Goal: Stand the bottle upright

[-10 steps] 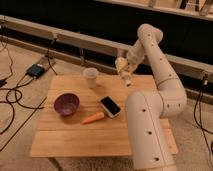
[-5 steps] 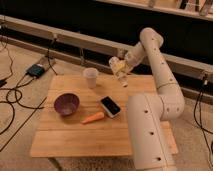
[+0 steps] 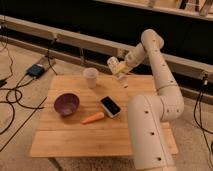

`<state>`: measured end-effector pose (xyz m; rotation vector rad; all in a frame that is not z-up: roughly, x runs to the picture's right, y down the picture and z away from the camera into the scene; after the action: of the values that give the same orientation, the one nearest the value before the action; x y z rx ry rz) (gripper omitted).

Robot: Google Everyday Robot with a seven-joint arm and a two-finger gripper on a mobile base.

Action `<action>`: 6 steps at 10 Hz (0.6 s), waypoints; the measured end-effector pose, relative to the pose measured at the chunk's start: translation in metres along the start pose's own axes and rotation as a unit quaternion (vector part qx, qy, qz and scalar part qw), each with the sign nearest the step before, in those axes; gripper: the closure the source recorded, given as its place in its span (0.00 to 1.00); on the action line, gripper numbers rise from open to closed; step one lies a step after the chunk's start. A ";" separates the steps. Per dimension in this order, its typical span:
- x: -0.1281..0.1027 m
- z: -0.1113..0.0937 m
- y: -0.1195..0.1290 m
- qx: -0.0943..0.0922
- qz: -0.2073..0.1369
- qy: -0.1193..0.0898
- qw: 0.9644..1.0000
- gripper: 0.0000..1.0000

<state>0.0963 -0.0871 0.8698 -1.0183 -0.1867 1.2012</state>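
1 gripper [image 3: 120, 70] (fingers clenched) hangs above the table [image 3: 75, 132], beside the cup [image 3: 90, 78].

floor [image 3: 30, 55]: pale beige, smooth, evenly lit, no strong shadows
table [image 3: 75, 137]: light wood plank top, rectangular, set at a slight angle to the view, mid-frame
back wall [image 3: 75, 12]: dark, near black, fills the top of the view
rails [image 3: 80, 41]: long pale horizontal bars low along the dark wall, running left to right behind the table
cables [image 3: 12, 97]: black loops on the floor left of the table, more trailing at far right
box [image 3: 36, 70]: small dark device with a blue face on the floor, upper left, cables running to it
light: dim and warm, brightest on the table top
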 end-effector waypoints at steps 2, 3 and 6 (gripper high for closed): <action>0.000 0.000 0.000 0.000 0.000 0.000 1.000 1.00; 0.000 0.000 0.000 0.000 0.000 0.000 1.000 1.00; -0.012 -0.002 0.022 -0.058 -0.020 -0.038 0.997 1.00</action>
<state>0.0775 -0.0987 0.8568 -1.0658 -0.3371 1.2044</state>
